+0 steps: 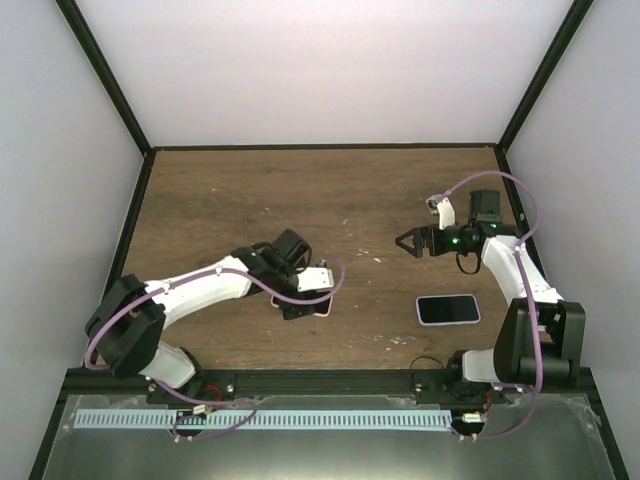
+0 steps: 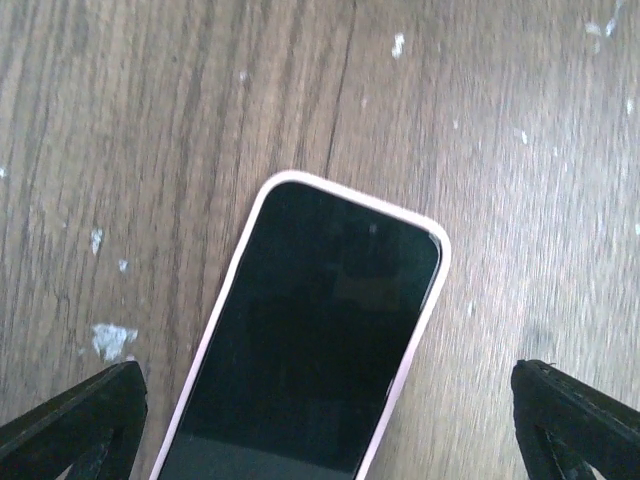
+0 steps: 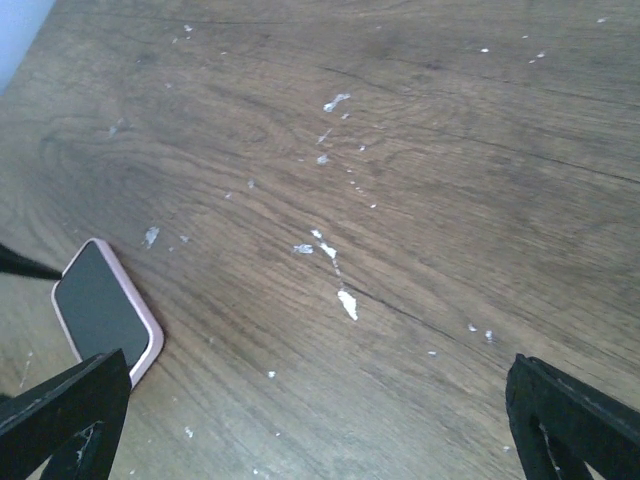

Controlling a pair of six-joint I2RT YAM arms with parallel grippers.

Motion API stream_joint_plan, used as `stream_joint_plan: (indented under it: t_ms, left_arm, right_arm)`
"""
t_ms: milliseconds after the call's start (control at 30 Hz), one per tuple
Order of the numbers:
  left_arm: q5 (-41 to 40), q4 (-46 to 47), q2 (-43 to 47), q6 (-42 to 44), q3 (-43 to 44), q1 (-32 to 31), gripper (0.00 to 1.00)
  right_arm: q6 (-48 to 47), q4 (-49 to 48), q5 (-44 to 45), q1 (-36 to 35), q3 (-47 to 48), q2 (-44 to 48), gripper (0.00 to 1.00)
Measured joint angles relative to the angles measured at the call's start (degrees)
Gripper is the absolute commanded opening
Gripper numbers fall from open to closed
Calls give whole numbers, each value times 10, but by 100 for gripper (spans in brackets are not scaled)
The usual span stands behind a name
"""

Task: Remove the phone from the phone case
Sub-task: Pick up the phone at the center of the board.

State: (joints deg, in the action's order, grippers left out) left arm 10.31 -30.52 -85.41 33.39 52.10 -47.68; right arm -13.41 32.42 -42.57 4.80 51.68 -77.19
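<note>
The phone [image 2: 320, 330], a dark glossy screen, sits inside a pink case [image 2: 350, 197] lying flat on the wooden table. In the top view only the case's pink edge [image 1: 322, 311] shows under my left gripper [image 1: 300, 298]. In the left wrist view the left gripper [image 2: 330, 400] is open, with its black fingertips [image 2: 80, 420] wide apart on either side of the phone and not touching it. The cased phone also shows in the right wrist view [image 3: 100, 305]. My right gripper [image 1: 405, 241] is open and empty above bare table [image 3: 320, 400], to the right of the phone.
A second dark slab with a lilac edge [image 1: 447, 310], like a phone, lies flat near the right arm's base. White flecks [image 3: 345, 300] mark the wood. Black frame posts and pale walls enclose the table on three sides.
</note>
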Motion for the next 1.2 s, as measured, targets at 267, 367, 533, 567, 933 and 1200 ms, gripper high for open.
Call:
stream_joint_plan:
  t_ms: [267,367,533,567,933,1200]
  left_arm:
    - [55,-89,-50,119,61,63,100]
    - [60,-102,-91,146,88,81,100]
    - [65,-120,-134,179,112,86,100]
    - [65,-122,-141,183,116,86,100]
    - [52,-113,-171,212,100,78,97]
    - [28,-70,-168,218,79,61,79]
  right_arm:
    - [-18,22,-37,0,-1,0,100]
    - [-24,27,-44,0,-1,0,100]
    - [-33,33,-47,0,-1,0,100]
    - [-35,34,-48,0,-1,0,100]
    - [-39,38,-47,0,-1,0,100]
    - [-38,38,-47,0,-1,0,100]
